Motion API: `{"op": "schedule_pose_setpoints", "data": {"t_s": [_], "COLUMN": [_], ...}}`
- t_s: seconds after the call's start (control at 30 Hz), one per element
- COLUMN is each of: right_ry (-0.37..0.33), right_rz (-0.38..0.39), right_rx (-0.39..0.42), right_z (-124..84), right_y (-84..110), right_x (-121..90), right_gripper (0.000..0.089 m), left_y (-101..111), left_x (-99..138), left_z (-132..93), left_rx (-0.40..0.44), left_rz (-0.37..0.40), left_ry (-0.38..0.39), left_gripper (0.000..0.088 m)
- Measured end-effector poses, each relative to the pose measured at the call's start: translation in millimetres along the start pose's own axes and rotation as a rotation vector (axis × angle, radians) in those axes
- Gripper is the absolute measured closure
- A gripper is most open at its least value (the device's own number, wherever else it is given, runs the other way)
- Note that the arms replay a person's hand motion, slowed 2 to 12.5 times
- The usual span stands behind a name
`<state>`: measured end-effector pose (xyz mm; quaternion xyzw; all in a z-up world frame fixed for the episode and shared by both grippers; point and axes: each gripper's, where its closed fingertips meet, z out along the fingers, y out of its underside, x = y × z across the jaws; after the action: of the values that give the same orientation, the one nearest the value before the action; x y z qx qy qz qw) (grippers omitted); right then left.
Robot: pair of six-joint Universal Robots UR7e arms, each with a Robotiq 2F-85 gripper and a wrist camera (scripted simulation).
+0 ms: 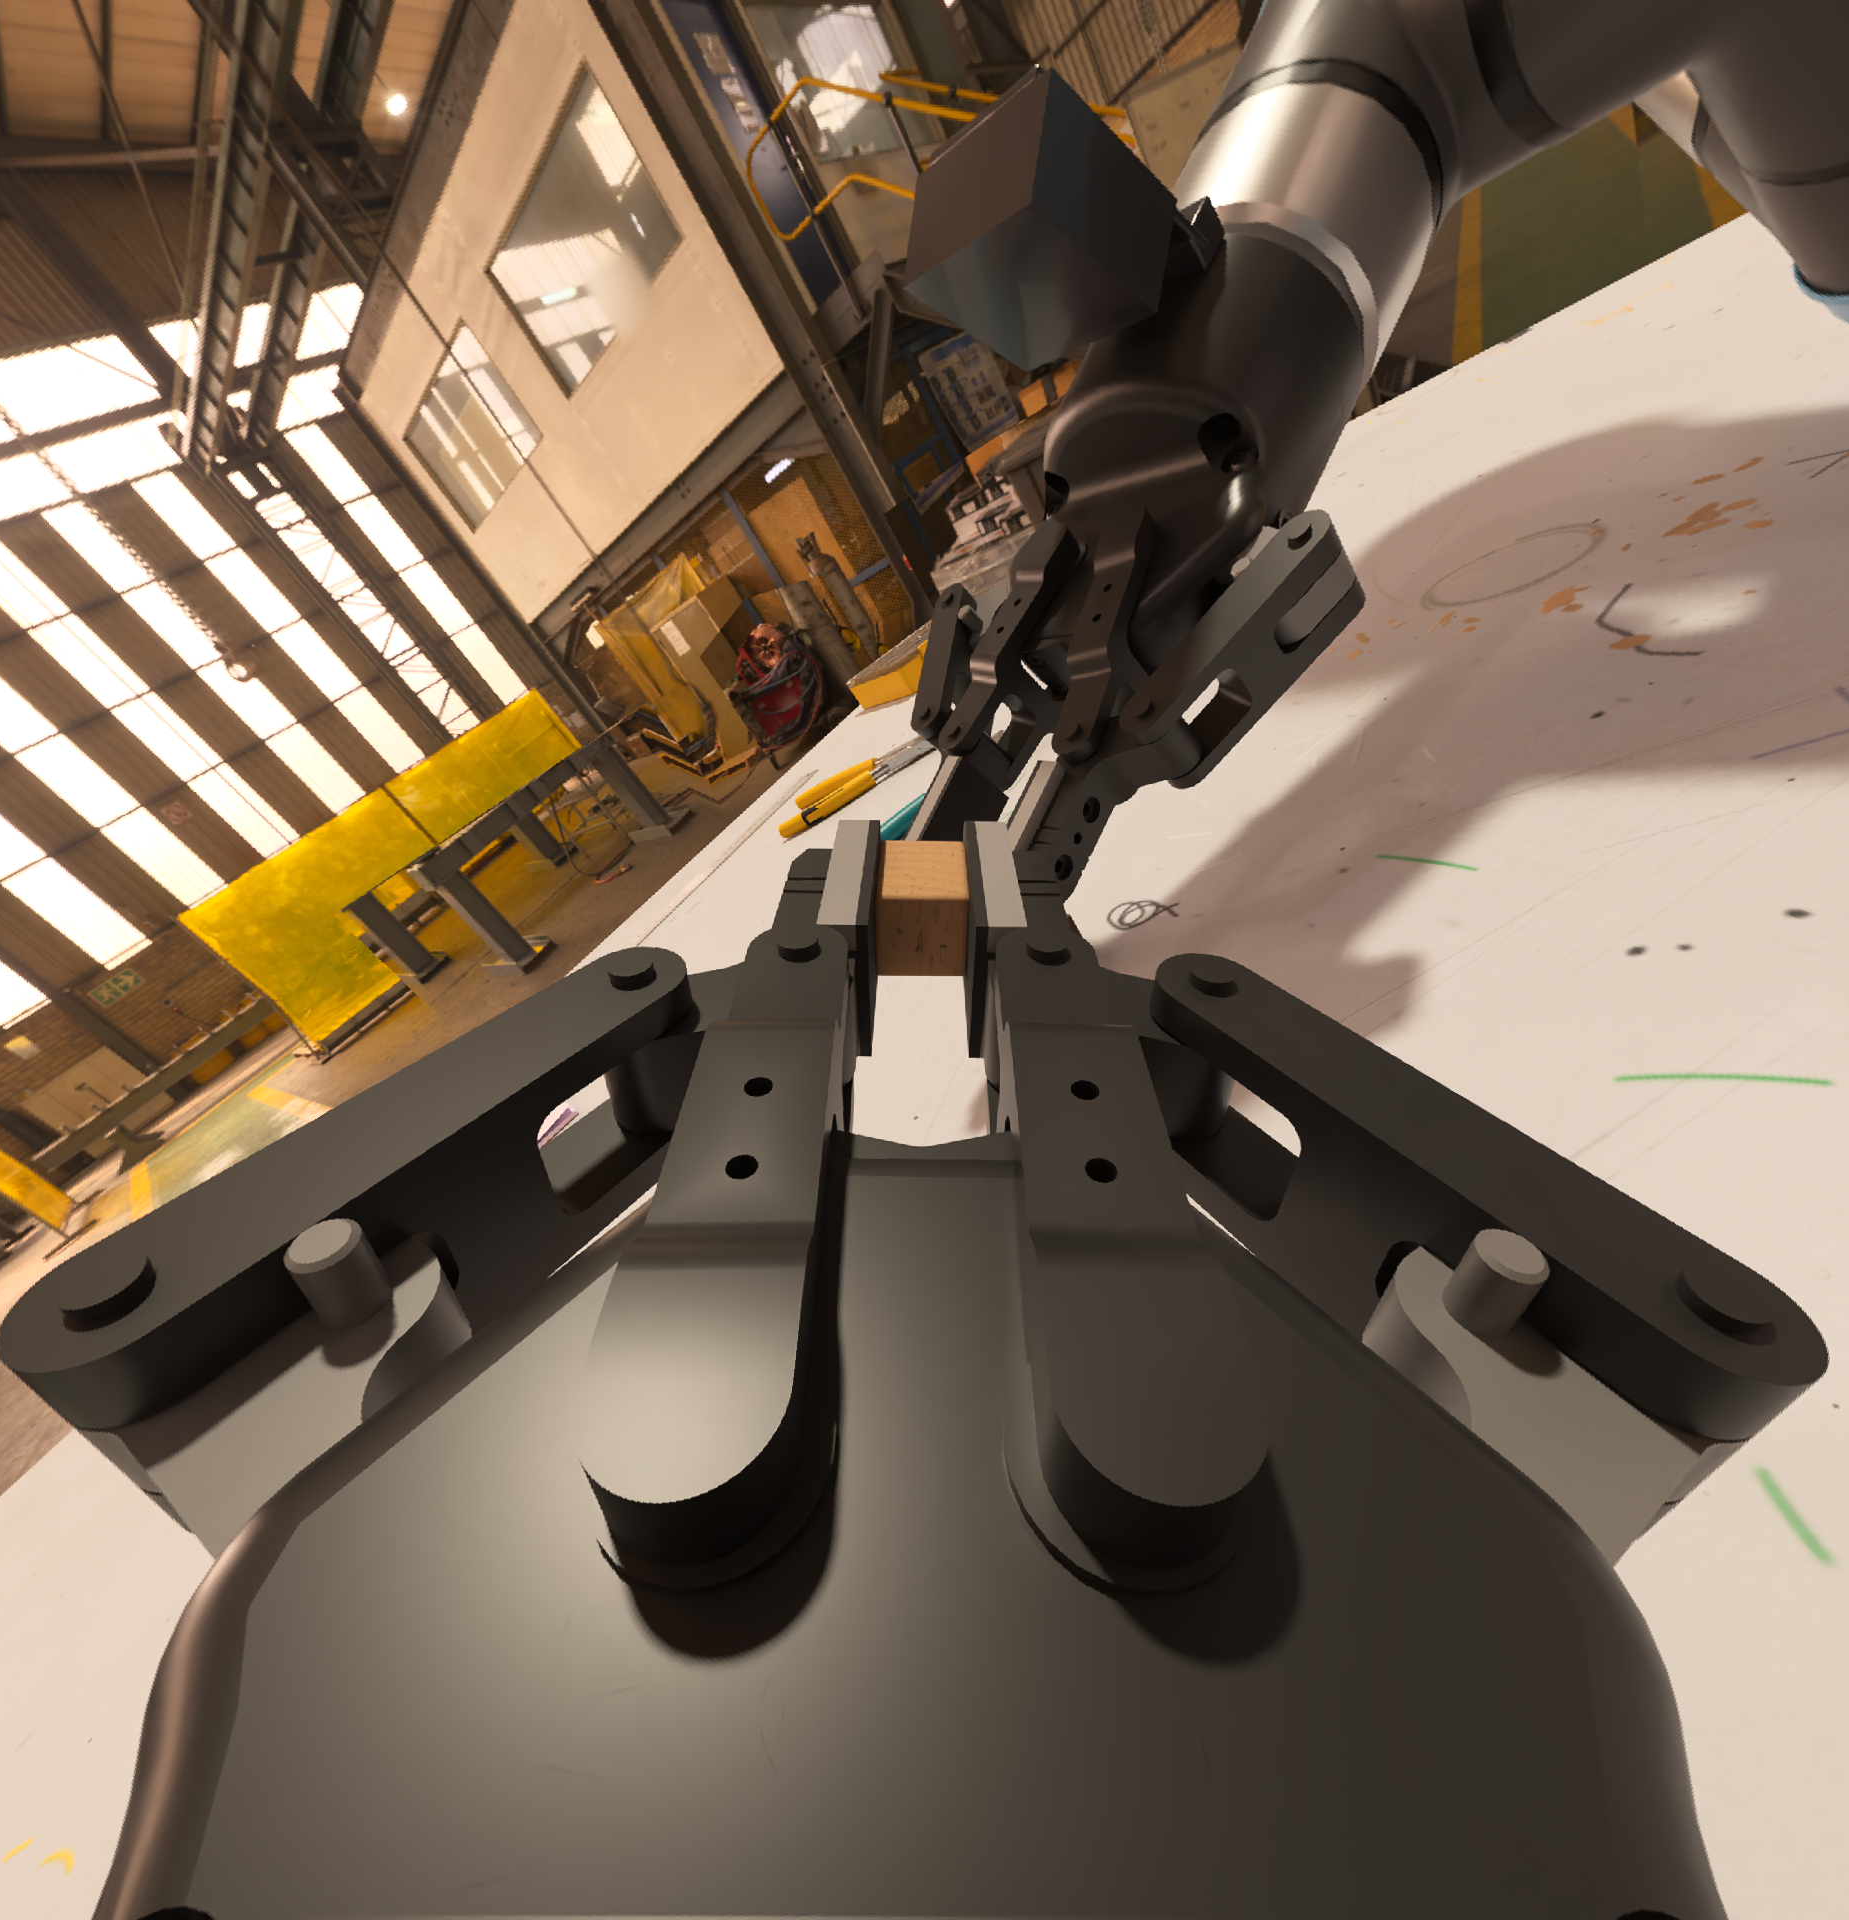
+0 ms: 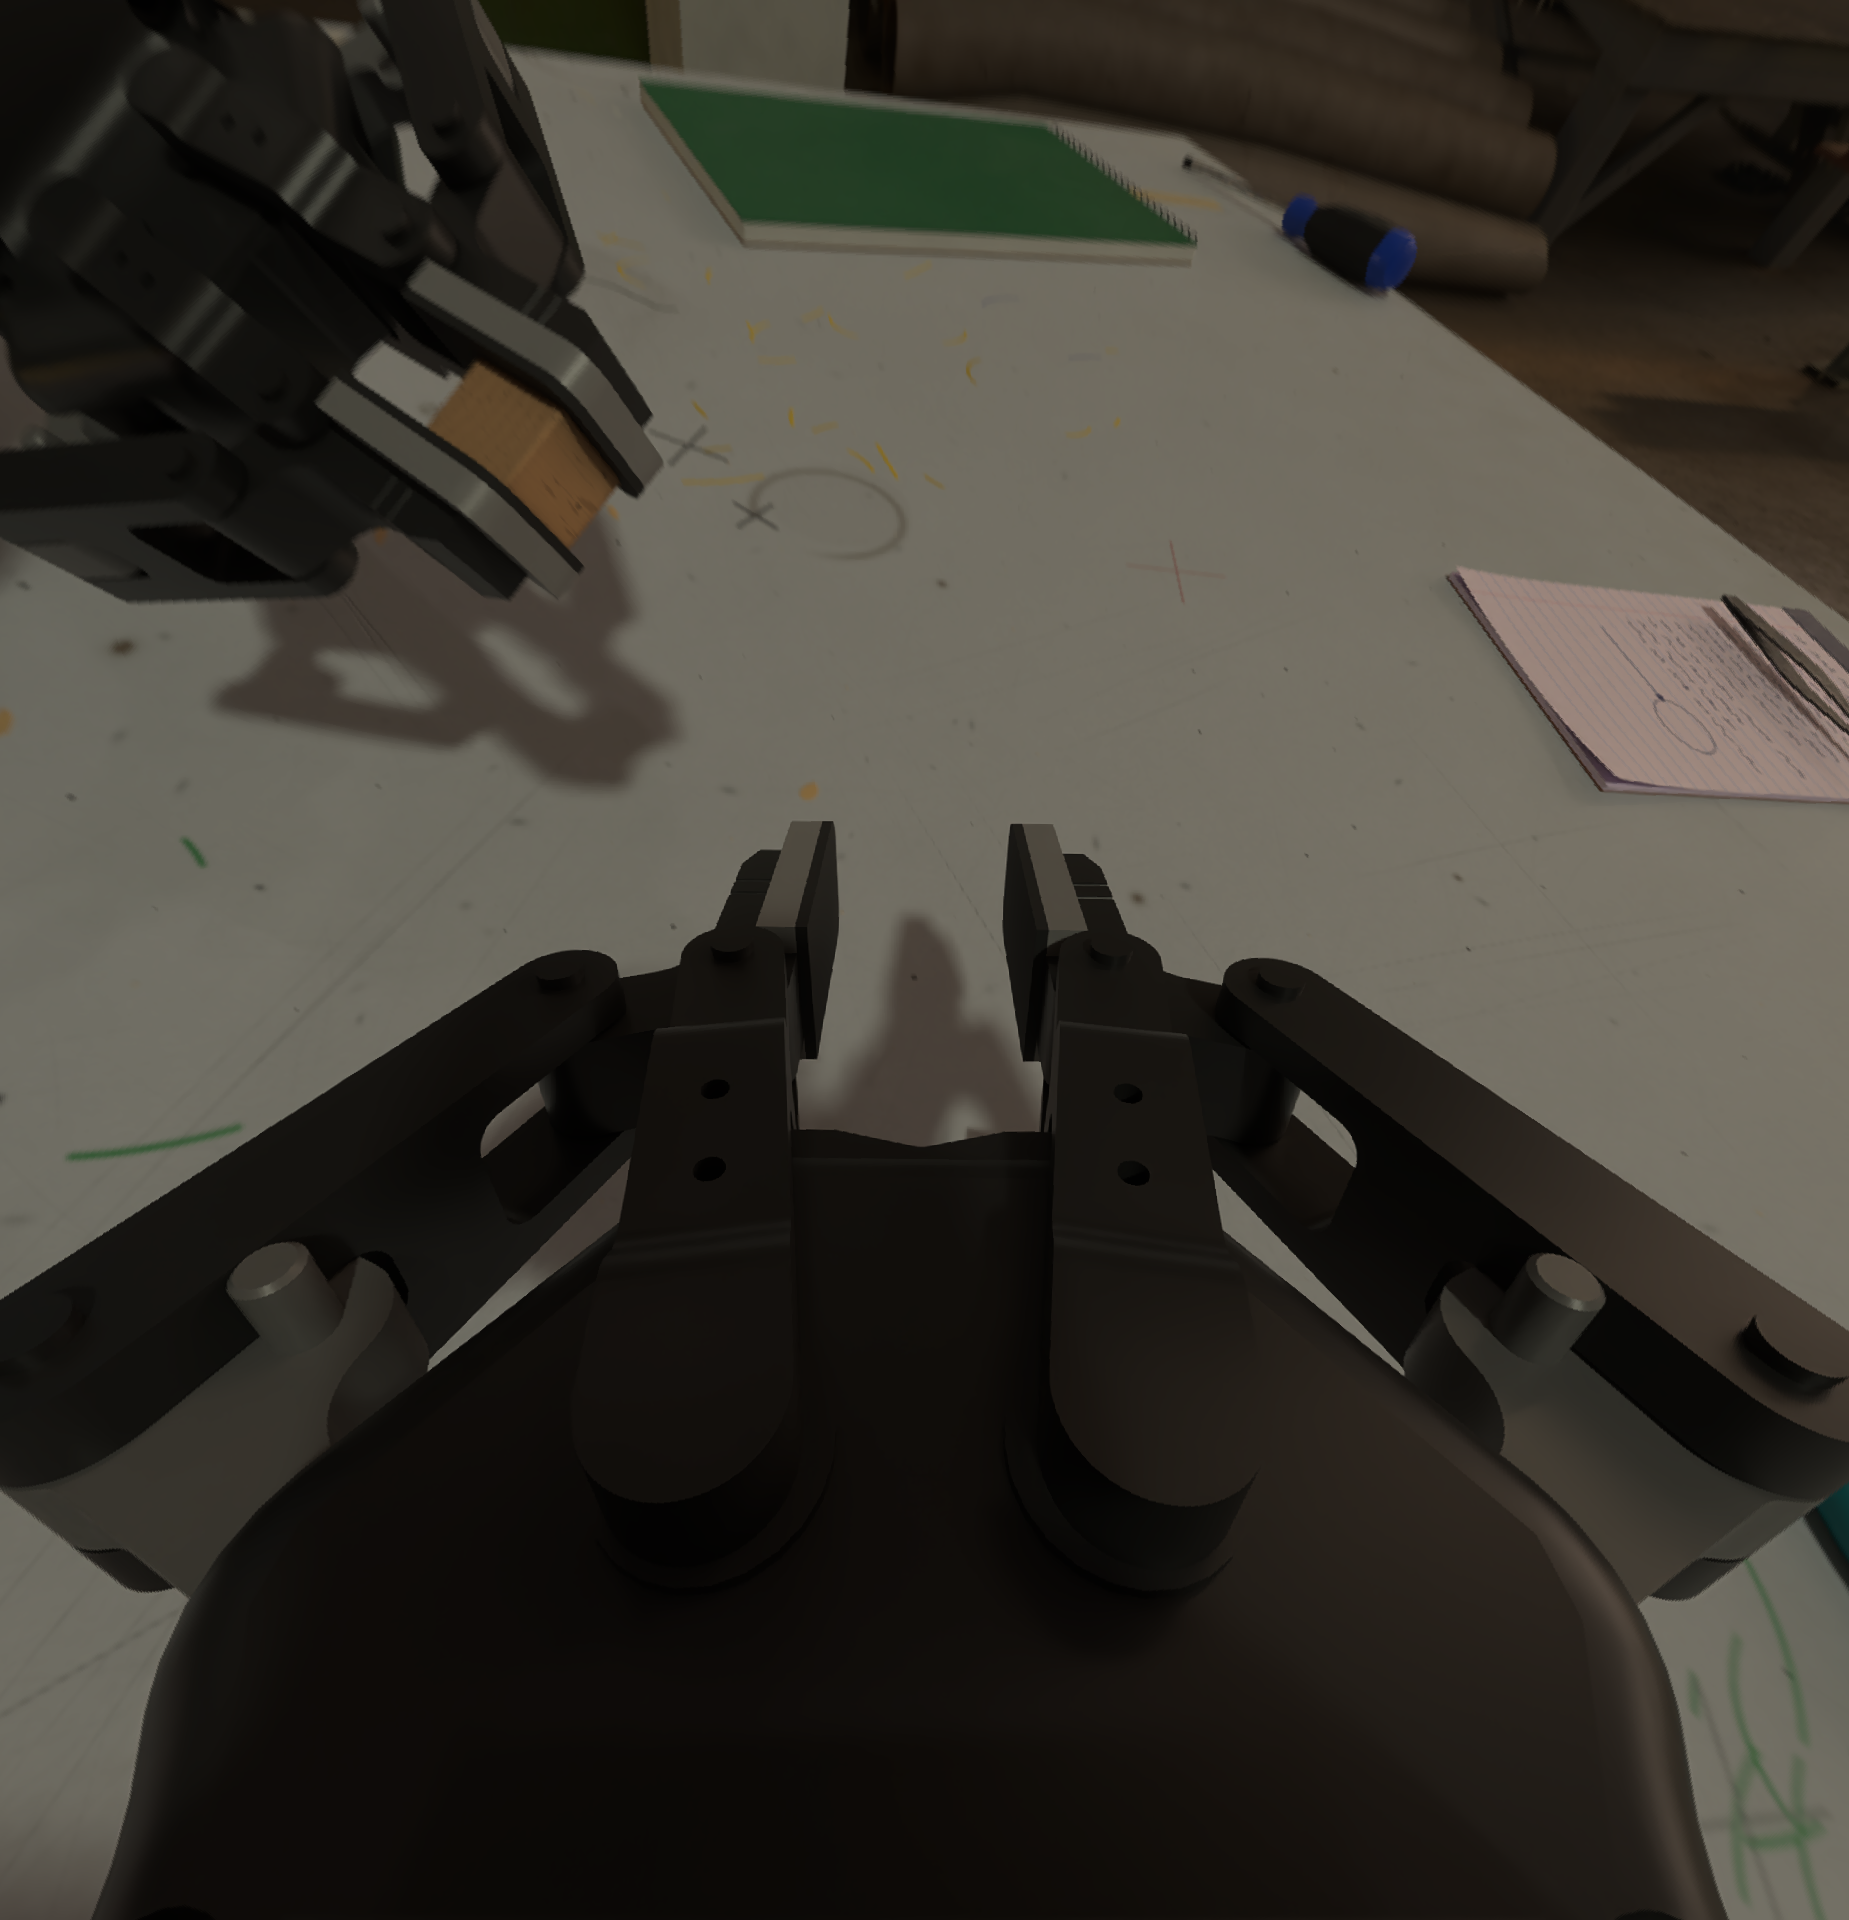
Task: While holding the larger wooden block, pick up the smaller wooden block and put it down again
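left gripper (image 1: 922,902) pinches a wooden block (image 1: 922,912) between its 2 fingers (image 1: 849,871); the pads press flat on 2 opposite faces. the block is off the bench (image 1: 1522,1039), held in the air at the fingertips. cannot tell from these views whether it is the larger or the smaller block; only 1 block is visible.

in the right wrist view the same block (image 2: 525,468) shows at upper left, clamped in the left gripper (image 2: 546,488), above the bench (image 2: 1107,727), with the gripper's shadow lying on the surface beneath it.

right gripper (image 2: 922,883): fingers (image 2: 808,883) spread apart, nothing between them, only bare bench seen through the gap. in the left wrist view the right gripper (image 1: 987,805) sits just beyond the held block, angled down toward the bench; its fingertips are partly hidden behind the block and the left fingers.

other things on the bench:
- green spiral notebook (image 2: 920,171) at the far edge, lying flat.
- black tool with blue ends (image 2: 1346,239) near the notebook's right side.
- pink lined notepad (image 2: 1668,696) at right, a dark pen-like thing (image 2: 1793,665) lying across it.
- yellow-handled tools (image 1: 832,795) and a teal-handled one (image 1: 904,810) near the far edge in the left wrist view.
- pencil circle (image 2: 832,514) and cross marks drawn on the surface, plus scattered orange and green scribbles.
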<state>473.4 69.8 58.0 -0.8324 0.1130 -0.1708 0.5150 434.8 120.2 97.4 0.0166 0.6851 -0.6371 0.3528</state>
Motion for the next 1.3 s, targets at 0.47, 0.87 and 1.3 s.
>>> {"op": "schedule_pose_setpoints", "data": {"t_s": [0.47, 0.87, 1.3], "right_ry": [0.059, 0.059, 0.075], "right_rz": [-0.066, -0.016, 0.075], "right_rx": [-0.337, -0.485, -0.506], "right_z": [-12.8, -17.3, -16.0], "right_y": [25.0, 44.9, 55.5], "right_x": [13.8, 16.9, 20.0], "right_gripper": [0.0634, 0.0683, 0.0707], "left_y": [1.0, 1.4, 1.3], "left_x": [-0.5, 0.2, -0.8], "left_z": [0.7, 1.1, 1.1], "left_rx": [-0.007, -0.011, -0.01], "left_rz": [-0.005, 0.003, -0.005], "left_ry": [-0.001, -0.001, -0.004], "left_gripper": [0.0742, 0.0742, 0.0742]}}
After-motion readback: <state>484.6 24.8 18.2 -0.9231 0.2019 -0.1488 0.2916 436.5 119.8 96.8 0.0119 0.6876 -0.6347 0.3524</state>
